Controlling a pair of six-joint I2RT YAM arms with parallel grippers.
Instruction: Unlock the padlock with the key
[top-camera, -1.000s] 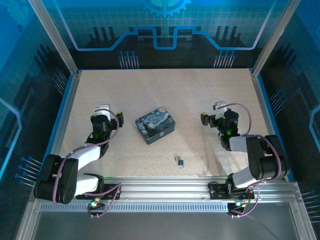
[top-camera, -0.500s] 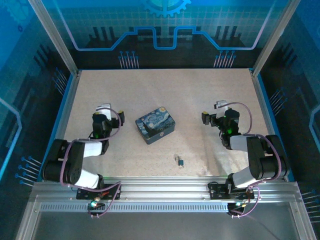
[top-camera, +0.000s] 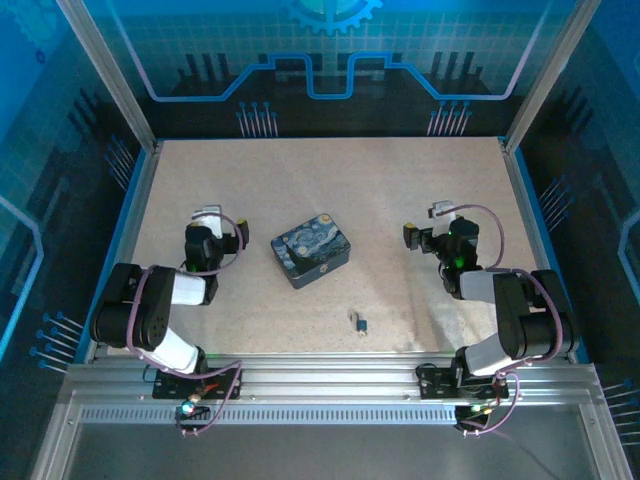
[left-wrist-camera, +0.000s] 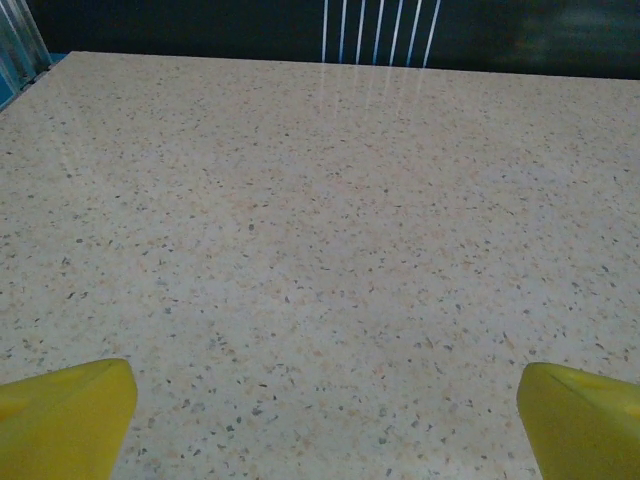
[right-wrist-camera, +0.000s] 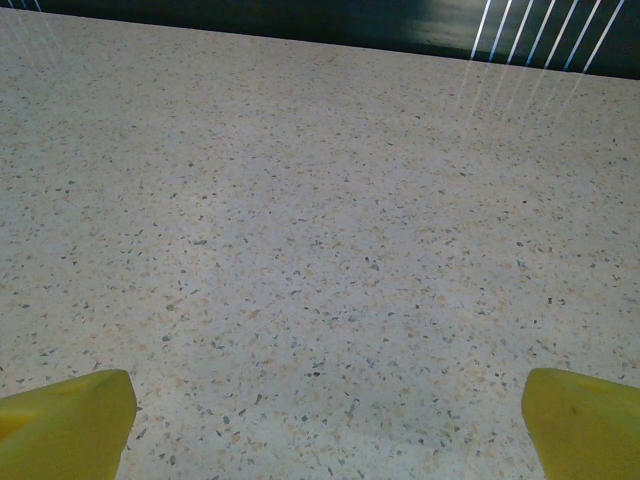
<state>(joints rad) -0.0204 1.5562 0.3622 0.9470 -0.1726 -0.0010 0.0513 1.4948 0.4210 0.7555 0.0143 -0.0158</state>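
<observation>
The padlock is a tiny dark bluish thing lying on the speckled table, near the front edge between the two arms. A pale speck touches its far-left side; at this size I cannot tell whether it is the shackle or the key. My left gripper rests far to the left of it. In the left wrist view that gripper is open, its yellow fingertips wide apart over bare table. My right gripper sits to the right and behind. This one is open too, with nothing between its fingertips.
A blue-and-yellow Starry Night tin box lies mid-table between the grippers, behind the padlock. Blue-lit walls and metal posts close in the table. An aluminium rail runs along the near edge by the arm bases.
The left arm has shifted, its elbow swung forward and slightly right, while its gripper stayed in nearly the same spot. The right arm, padlock and tin have not moved.
</observation>
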